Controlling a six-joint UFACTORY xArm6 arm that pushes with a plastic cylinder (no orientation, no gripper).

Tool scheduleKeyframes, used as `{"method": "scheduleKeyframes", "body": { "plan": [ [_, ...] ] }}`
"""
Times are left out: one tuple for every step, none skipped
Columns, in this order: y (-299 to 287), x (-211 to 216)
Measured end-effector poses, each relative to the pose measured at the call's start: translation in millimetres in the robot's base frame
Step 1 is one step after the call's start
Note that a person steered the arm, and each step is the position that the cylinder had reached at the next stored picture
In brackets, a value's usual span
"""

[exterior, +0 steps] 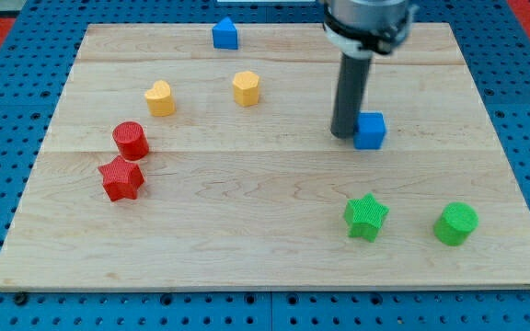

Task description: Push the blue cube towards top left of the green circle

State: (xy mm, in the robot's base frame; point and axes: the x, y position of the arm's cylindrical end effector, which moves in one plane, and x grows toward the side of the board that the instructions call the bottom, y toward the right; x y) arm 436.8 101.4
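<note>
The blue cube (370, 131) sits on the wooden board right of centre. My tip (343, 135) touches the cube's left side. The green circle (455, 223) lies at the lower right, below and to the right of the cube. The rod rises from the tip to the arm's body at the view's top.
A green star (366, 217) lies left of the green circle. A second blue block (225, 34) sits near the top edge. A yellow heart (160, 97) and a yellow hexagon (246, 88) lie upper left. A red cylinder (131, 140) and a red star (121, 178) lie at the left.
</note>
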Motion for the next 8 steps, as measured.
{"method": "scheduleKeyframes", "body": {
  "plan": [
    [-5.2, 5.1],
    [-98.0, -23.0],
    [-61.5, -76.1],
    [9.2, -43.5],
    [27.3, -19.0],
    [29.6, 29.8],
    [29.3, -3.7],
    [64.8, -5.8]
  ]
}}
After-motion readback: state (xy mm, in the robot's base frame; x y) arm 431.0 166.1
